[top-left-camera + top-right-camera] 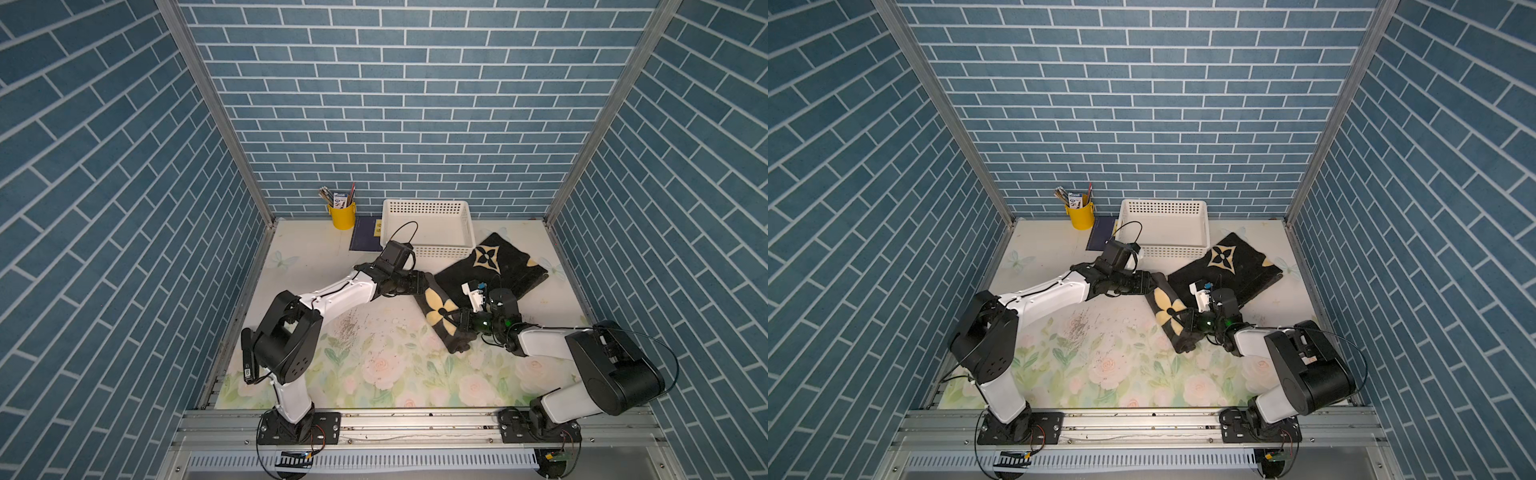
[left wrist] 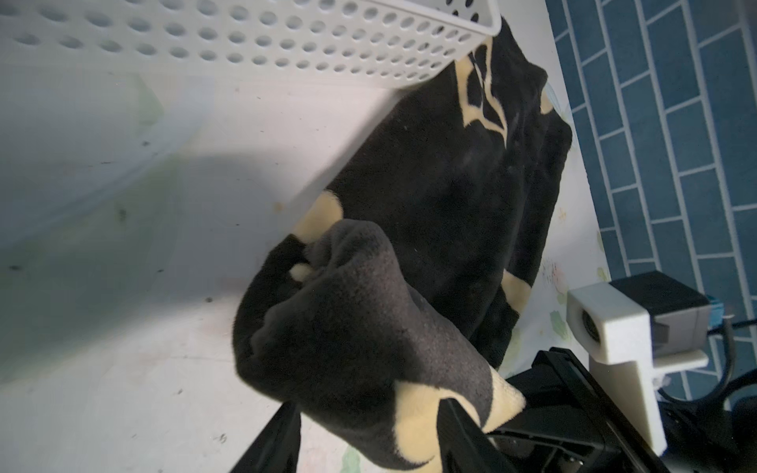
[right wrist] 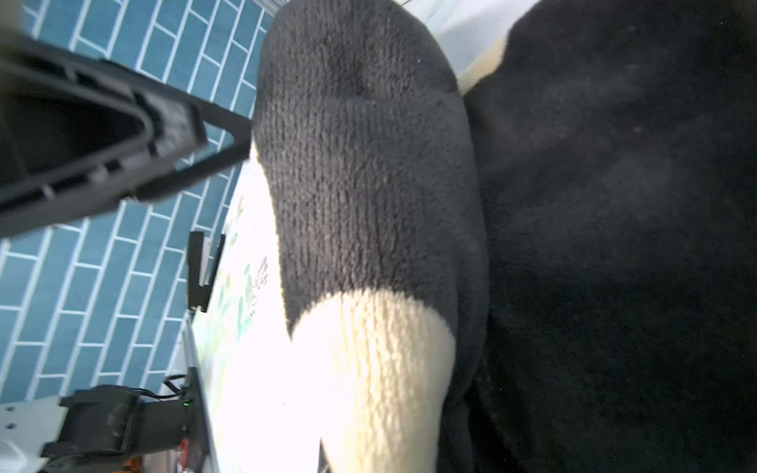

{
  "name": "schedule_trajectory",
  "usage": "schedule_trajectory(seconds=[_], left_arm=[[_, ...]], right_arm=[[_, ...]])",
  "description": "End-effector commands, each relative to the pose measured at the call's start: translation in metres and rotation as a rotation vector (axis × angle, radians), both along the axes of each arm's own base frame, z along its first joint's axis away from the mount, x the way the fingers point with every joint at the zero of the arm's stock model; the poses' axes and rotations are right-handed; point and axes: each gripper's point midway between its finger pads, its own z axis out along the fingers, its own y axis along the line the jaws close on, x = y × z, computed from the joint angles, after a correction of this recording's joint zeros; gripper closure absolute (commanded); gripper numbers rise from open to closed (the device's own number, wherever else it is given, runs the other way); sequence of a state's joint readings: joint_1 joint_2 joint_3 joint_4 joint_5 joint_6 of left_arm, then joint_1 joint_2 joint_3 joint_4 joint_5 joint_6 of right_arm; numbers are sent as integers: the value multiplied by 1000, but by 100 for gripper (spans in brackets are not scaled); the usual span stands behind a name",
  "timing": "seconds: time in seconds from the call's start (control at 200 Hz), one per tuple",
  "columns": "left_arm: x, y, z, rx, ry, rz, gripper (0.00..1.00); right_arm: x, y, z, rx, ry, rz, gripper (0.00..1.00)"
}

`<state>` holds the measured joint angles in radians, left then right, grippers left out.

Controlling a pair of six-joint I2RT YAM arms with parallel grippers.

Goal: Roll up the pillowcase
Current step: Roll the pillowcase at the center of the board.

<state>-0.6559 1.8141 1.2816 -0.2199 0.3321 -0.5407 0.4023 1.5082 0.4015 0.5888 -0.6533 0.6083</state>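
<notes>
Black plush pillowcase (image 2: 430,184), rolled end within the half-spread left gripper (image 2: 368,413).

White basket (image 1: 440,250) beside pillowcase (image 1: 498,270); open tabletop (image 1: 374,332) near front.

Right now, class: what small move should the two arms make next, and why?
Probably one more turn of the roll onto the flat stretch. The pillowcase is rolled only at its near end; the rest lies flat beside the white basket. The left fingers and right fingers are at opposite ends of the roll, so turning together should keep it even.
</notes>
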Motion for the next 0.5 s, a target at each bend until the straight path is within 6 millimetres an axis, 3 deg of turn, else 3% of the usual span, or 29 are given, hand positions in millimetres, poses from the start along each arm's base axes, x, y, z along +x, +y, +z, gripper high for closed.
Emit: schedule_trajectory(seconds=[0.0,0.145,0.275,0.385,0.495], left_arm=[[6,-21,-6,-9,-15,-43,42],[9,-36,-29,19,30,-39,43],[7,-37,-54,69,86,-30,43],[6,-38,-61,79,95,-22,43],[7,-38,-67,88,109,-12,43]], right_arm=[[-14,-11,-29,-10,155,-28,88],[-12,-19,-37,-57,177,-58,56],[11,-41,-18,-248,54,-156,32],[29,-58,20,-453,-114,-220,27],[33,-63,54,-666,-281,-253,24]])
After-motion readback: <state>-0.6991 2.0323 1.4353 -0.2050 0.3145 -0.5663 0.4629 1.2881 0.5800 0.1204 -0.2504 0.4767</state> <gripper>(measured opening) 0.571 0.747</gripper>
